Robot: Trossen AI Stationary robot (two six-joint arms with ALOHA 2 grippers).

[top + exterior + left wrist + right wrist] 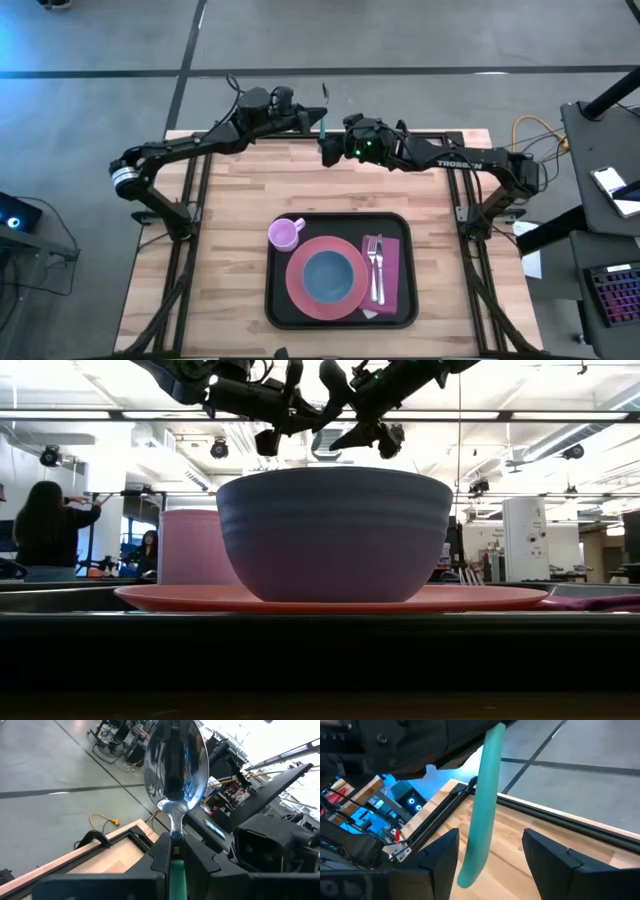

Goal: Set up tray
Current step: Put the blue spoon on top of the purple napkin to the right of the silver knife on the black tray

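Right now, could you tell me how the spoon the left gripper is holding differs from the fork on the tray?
The spoon is held in the air by the left gripper, roughly upright, bowl up; the fork lies flat on a magenta napkin in the tray. The spoon has a teal handle; the fork looks all metal. Both have shiny metal heads.

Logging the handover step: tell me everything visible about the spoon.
The spoon has a shiny metal bowl and neck and a teal, plastic-looking handle with a rounded end. It is held in the air above the table's far edge, well away from the tray. The left pincer is shut on it where neck meets handle. The handle hangs between the right pincer's open fingers, which do not touch it.
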